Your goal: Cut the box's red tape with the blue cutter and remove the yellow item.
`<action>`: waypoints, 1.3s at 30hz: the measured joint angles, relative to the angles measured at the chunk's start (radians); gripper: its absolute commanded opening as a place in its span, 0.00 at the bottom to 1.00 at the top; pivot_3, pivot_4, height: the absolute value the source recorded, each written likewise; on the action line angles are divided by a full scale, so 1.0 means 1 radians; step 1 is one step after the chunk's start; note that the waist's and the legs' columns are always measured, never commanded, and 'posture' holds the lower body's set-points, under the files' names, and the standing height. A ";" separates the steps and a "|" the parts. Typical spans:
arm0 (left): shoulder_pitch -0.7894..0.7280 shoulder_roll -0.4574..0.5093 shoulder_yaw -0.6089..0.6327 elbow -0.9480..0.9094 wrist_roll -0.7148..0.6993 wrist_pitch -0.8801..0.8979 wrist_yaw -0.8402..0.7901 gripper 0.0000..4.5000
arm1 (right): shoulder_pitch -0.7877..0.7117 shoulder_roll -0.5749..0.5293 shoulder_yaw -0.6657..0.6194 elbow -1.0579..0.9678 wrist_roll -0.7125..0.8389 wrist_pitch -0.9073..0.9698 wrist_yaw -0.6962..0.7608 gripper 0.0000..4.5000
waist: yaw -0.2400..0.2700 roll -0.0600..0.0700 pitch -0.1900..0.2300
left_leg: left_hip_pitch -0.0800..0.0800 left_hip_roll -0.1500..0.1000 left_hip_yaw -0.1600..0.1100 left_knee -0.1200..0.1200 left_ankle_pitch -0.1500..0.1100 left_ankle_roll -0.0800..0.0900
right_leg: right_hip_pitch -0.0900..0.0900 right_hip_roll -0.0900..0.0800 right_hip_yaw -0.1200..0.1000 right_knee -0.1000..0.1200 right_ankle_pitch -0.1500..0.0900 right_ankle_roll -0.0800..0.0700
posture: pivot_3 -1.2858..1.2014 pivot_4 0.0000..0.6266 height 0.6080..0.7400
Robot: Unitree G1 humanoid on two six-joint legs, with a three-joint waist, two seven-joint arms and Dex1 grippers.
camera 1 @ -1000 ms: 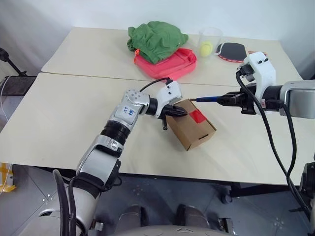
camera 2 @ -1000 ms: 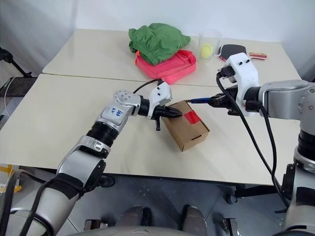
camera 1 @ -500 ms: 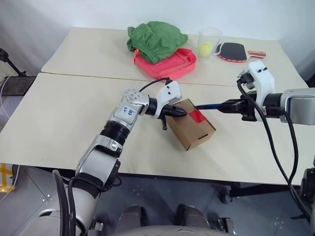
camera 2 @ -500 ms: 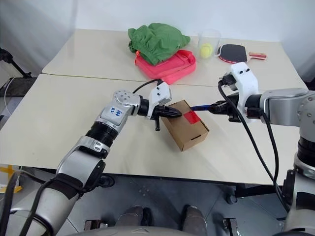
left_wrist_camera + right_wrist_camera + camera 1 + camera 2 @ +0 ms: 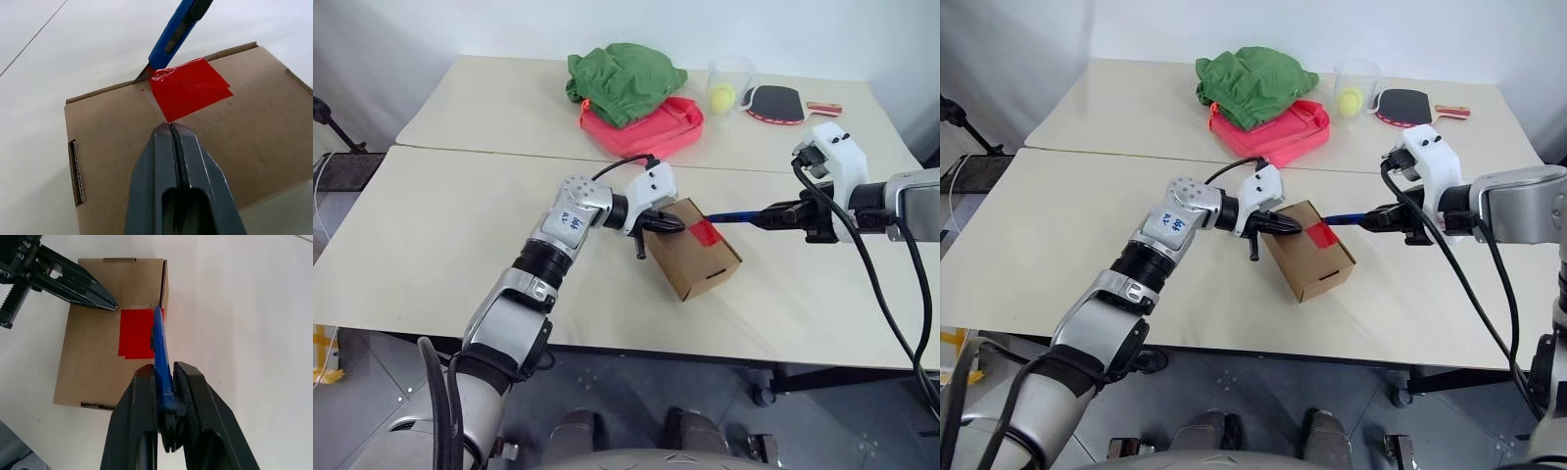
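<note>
The brown cardboard box (image 5: 690,259) lies tilted at the table's middle, with the red tape (image 5: 706,232) on its top face. My left gripper (image 5: 668,223) is shut, its tips pressed on the box top just beside the tape (image 5: 190,88). Coming from the right, my right gripper (image 5: 775,212) is shut on the blue cutter (image 5: 736,215). The cutter's dark tip (image 5: 144,74) touches the tape's edge at the box's far rim. The yellow item is in view.
At the back of the table a green cloth (image 5: 625,76) lies on a pink-red bag (image 5: 656,127). Right of them stand a clear cup (image 5: 730,78) holding a yellow-green ball and a black paddle (image 5: 778,101). A seam crosses the table behind the box.
My right wrist has turned and the cutter's tip has come down from above the box's far corner onto the tape's edge. The left gripper and the box have stayed put.
</note>
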 measured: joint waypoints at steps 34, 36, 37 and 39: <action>0.045 0.003 -0.051 -0.128 0.036 0.060 -0.009 0.00 | 0.043 -0.158 0.074 0.033 0.386 -0.008 -0.266 0.06 | 0.005 -0.001 -0.004 | 0.000 0.000 -0.002 0.000 0.000 0.000 | 0.001 0.000 -0.001 0.000 0.000 0.000 | 0.52 0.24 1.00; 0.050 0.006 -0.056 -0.144 0.037 0.065 -0.009 0.00 | 0.057 -0.187 0.077 0.031 0.413 -0.008 -0.264 0.06 | 0.004 0.000 -0.004 | 0.000 0.000 -0.001 0.000 0.000 0.000 | 0.002 0.000 -0.001 -0.001 0.000 0.000 | 0.52 0.24 1.00; 0.051 0.006 -0.060 -0.146 0.037 0.065 -0.009 0.00 | 0.062 -0.193 0.077 0.030 0.419 -0.008 -0.263 0.06 | 0.005 -0.001 -0.004 | 0.001 0.000 -0.002 0.000 0.000 0.000 | 0.002 0.000 -0.001 -0.001 0.000 0.000 | 0.52 0.24 1.00; 0.055 0.007 -0.066 -0.151 0.037 0.066 -0.010 0.00 | 0.070 -0.207 0.077 0.022 0.435 -0.010 -0.264 0.06 | 0.005 0.000 -0.005 | 0.001 0.000 -0.002 0.000 0.000 0.000 | 0.002 0.000 -0.001 -0.001 0.000 0.000 | 0.52 0.24 1.00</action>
